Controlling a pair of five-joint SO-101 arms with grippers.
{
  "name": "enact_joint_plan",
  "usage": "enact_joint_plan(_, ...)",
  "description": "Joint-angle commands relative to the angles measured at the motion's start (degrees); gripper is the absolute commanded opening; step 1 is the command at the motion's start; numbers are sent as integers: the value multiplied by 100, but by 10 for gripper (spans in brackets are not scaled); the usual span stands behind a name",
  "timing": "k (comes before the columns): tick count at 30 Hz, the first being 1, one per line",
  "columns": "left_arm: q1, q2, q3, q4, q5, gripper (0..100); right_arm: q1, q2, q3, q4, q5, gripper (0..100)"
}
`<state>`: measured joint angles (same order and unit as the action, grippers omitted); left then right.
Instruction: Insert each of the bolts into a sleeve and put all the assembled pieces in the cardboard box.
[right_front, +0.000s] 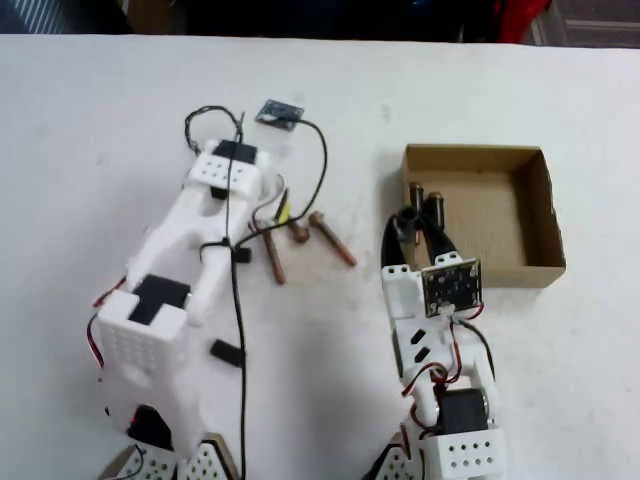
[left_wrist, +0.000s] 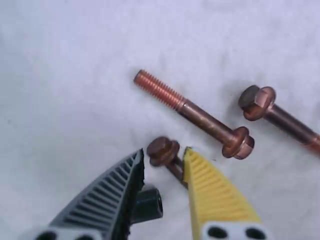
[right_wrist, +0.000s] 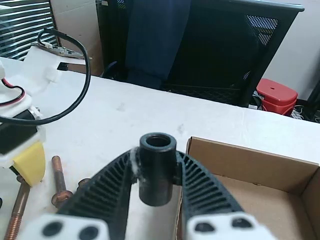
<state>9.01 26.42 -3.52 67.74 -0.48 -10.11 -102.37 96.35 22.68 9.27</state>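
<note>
Cardboard box (right_front: 472, 150): it sat open-topped on the white table (right_front: 120, 100), and every place below is given from it.
Right gripper (right_wrist: 156, 157): you had it clamped on a black sleeve (right_wrist: 157, 177), right at the box wall that faced the bolts.
Sleeve: it stood upright between the two dark fingers, its open bore turned upward, just outside that wall.
Left gripper (left_wrist: 163, 152): it was farther from the box than the right gripper and low over the table. Its grey finger (left_wrist: 107, 195) and yellow finger (left_wrist: 210, 190) stood apart, with nothing clamped.
Bolt (left_wrist: 161, 149): its copper head lay between your two fingertips, and the shank ran in under the yellow finger.
Second bolt (left_wrist: 200, 117): it lay just beside the first, its whole length showing.
Third bolt (left_wrist: 280, 117): it lay near the second.
All three bolts: they lay on the table, outside the box and well apart from it, on the side where the right gripper stood.
</note>
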Motion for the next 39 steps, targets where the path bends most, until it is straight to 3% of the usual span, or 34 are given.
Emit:
enact_joint_plan(1, -40, -57, -264, 246, -9, 261, 145, -66, 53, 13, -18, 17)
enact_joint_plan(4, -40, -57, -308, 325, -9, 303, 224, -66, 53, 13, -44, 17)
enact_joint_plan(9, -31, -110, -316, 343, 53, 284, 224, -66, 53, 13, -44, 17)
enact_joint_plan(15, -40, -110, -422, 598, 1679, 270, 224, -66, 53, 13, -44, 17)
enact_joint_plan(24, -22, -57, -826, 1116, 3138, 269, 224, -66, 53, 13, -44, 17)
enact_joint_plan(39, -40, 760, -1231, 1389, 3859, 268, 224, -66, 53, 13, -44, 17)
